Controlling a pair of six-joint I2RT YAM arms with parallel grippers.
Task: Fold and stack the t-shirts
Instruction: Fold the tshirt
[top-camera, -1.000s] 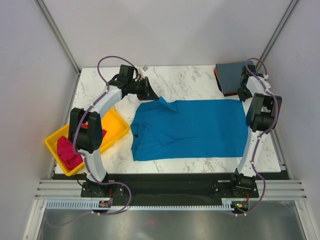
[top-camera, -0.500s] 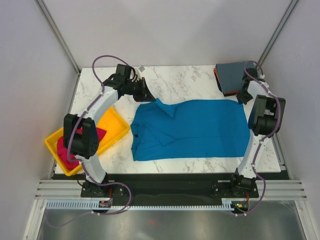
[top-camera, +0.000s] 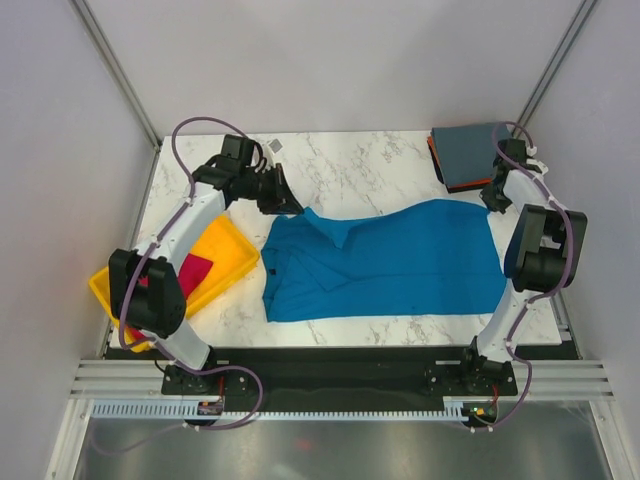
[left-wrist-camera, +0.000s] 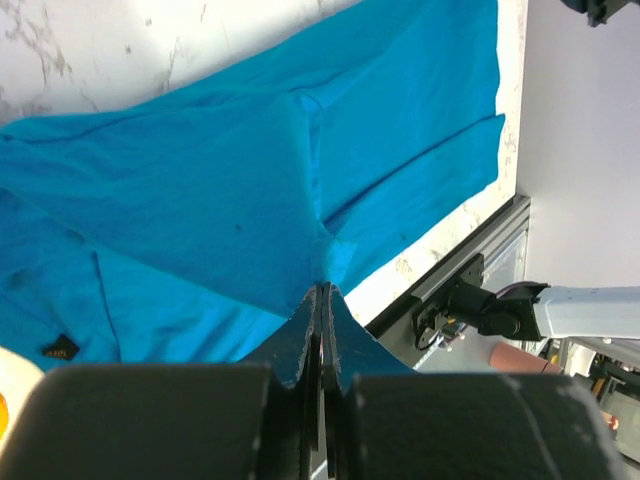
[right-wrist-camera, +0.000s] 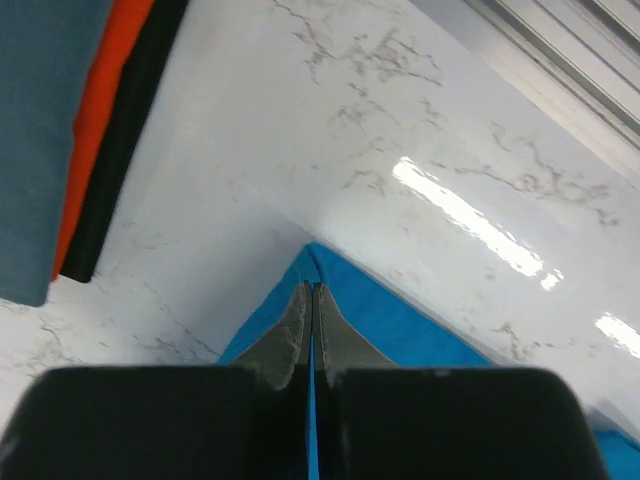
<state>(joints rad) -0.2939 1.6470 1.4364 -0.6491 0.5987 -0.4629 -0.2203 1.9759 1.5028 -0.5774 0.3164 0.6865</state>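
orange t-shirt edge only, under grey-blue t-shirt

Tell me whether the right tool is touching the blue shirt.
Touching. In the right wrist view, the right tool is shut, pinching a corner of the blue shirt.

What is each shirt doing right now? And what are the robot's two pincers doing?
blue t-shirt: spread out, both far corners pinched.
magenta t-shirt: lying loose in the yellow tray, partly hidden.
grey-blue t-shirt: folded, top of the stack.
orange t-shirt: folded, under the grey-blue one.
left pincer: shut on the blue t-shirt.
right pincer: shut on the blue t-shirt.
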